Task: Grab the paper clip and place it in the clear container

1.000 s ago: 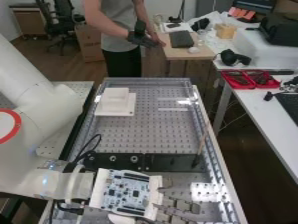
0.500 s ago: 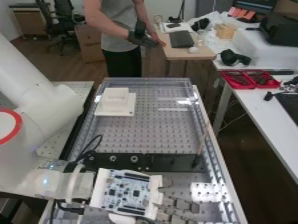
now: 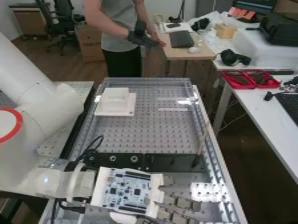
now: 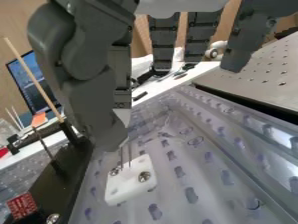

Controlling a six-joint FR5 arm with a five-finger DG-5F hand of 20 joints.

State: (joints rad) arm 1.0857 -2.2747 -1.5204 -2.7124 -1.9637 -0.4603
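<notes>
The hand [image 3: 176, 201] is low in the high view, its fingers pointing toward the right beside the circuit board mounted on it. In the wrist view the hand [image 4: 96, 95] has its thumb and index finger bent together. Two thin metal wires [image 4: 130, 154], perhaps the paper clip, stand upright at a small white block [image 4: 131, 179], just below the nearest dark fingertip; whether they touch it I cannot tell. A pale boxy piece on a square plate [image 3: 116, 110] stands at the bench's far left; I cannot tell whether it is the clear container.
A black bar [image 3: 169, 162] crosses the perforated bench [image 3: 149, 135] beyond the hand, with a thin wooden stick [image 3: 202, 140] rising from its right end. Clear raised edging [image 3: 149, 81] surrounds the bench. Red trays [image 3: 249, 79] lie on the side table.
The hand and its circuit board have not moved in the high view. Its fingers still point to the right.
</notes>
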